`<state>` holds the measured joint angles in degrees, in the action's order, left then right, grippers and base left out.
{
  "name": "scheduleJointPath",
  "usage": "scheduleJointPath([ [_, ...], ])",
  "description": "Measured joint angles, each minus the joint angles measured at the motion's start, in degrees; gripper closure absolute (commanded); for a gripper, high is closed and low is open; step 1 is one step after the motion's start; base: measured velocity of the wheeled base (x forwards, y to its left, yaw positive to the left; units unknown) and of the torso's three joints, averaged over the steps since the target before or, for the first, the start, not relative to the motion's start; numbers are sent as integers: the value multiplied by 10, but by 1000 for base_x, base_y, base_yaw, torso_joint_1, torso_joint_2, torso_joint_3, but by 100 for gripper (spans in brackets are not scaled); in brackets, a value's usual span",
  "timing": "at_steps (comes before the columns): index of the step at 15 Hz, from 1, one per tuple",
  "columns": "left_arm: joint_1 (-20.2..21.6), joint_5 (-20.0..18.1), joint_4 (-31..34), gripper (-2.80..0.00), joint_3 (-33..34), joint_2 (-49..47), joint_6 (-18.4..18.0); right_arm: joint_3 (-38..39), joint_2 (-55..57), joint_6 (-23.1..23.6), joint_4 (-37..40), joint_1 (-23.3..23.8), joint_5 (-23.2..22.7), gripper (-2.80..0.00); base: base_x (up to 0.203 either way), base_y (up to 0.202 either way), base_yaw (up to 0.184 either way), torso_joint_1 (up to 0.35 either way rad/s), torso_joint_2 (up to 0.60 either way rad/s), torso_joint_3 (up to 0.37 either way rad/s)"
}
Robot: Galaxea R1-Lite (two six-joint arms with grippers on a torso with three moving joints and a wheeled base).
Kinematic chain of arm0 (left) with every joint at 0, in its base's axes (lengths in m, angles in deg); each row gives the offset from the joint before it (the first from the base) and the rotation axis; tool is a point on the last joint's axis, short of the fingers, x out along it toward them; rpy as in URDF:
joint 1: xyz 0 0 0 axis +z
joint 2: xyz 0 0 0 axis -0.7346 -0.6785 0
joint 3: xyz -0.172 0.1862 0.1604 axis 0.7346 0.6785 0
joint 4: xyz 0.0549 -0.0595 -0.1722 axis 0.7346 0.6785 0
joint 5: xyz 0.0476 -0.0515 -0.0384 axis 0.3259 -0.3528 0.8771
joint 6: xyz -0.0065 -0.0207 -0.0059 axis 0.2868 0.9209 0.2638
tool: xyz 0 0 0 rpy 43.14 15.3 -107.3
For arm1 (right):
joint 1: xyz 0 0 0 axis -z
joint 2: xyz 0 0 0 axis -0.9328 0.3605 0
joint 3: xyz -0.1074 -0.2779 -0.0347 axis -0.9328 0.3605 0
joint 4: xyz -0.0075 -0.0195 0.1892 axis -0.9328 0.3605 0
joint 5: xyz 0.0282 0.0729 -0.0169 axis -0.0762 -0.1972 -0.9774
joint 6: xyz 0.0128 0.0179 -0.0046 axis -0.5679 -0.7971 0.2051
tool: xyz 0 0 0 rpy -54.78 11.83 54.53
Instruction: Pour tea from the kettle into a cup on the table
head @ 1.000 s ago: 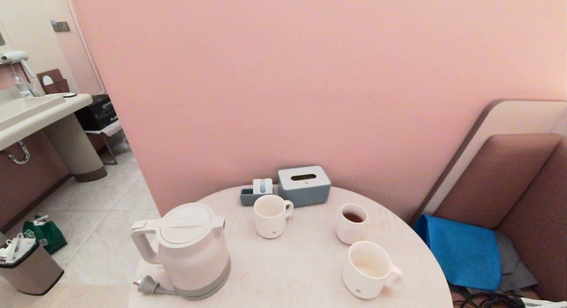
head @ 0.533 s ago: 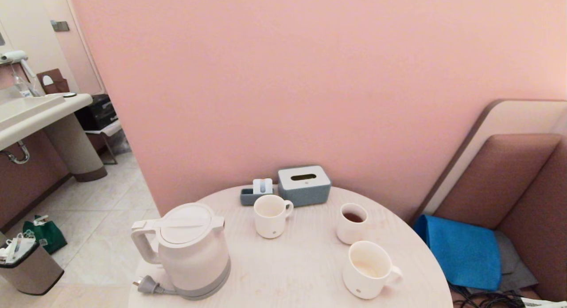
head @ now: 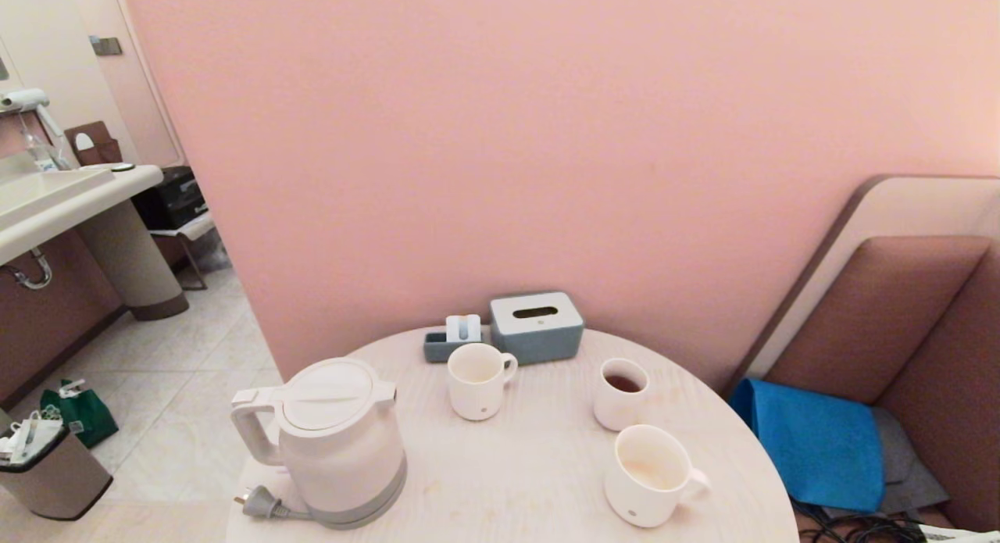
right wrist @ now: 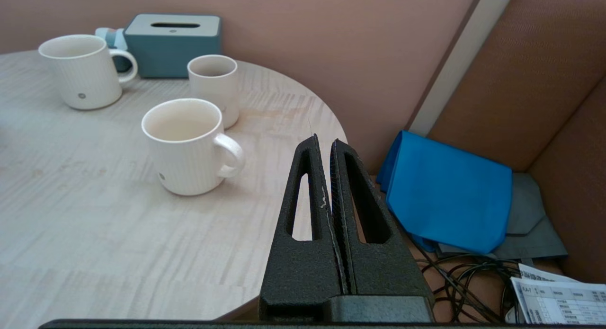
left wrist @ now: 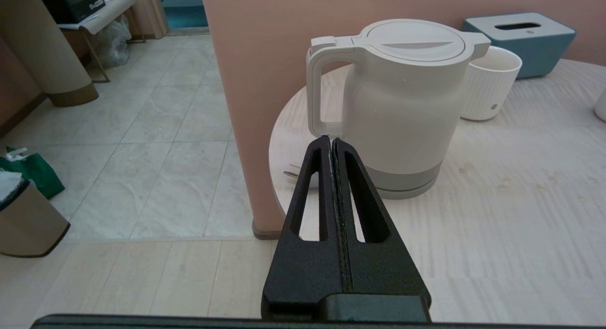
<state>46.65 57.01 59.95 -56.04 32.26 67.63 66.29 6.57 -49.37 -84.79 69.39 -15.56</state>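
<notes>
Table point(head: 531, 465): you see a round top of pale wood grain; it stands against a pink wall and carries all the things below.
Kettle point(head: 332, 441): it stands upright on the left part of the table, near the front edge. The lid is on, the loop handle points to the left, and the plug point(head: 259, 502) lies on the table beside its base.
Tissue box point(head: 536, 326): grey-blue, at the back of the table, near the wall.
Cup point(head: 650, 475): the widest mug; you find it at the front right of the table, upright, with the handle to the right. Inside, a little pale tea point(head: 647, 474) lies at the bottom.
Mug point(head: 478, 380): narrower, with a handle; it stands in the middle of the table, just in front of the tissue box.
Tumbler point(head: 621, 393): no handle; it stands just behind the cup and holds dark reddish liquid.
Left pincer point(left wrist: 331, 140): the two black fingers are pressed together and hold nothing. It hangs before the table edge and points at the kettle handle, apart from it.
Right pincer point(right wrist: 323, 142): the fingers are pressed together, with nothing between them. It is at the right edge of the table, apart from the cup.
</notes>
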Motion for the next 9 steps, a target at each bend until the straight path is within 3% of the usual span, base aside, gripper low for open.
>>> scheduleJointPath([
  [9, 0, 0, 0, 0, 0, 0, 0, 0, 0, 0, 0, 0, 0, 0, 0, 0, 0, 0, 0, 0],
])
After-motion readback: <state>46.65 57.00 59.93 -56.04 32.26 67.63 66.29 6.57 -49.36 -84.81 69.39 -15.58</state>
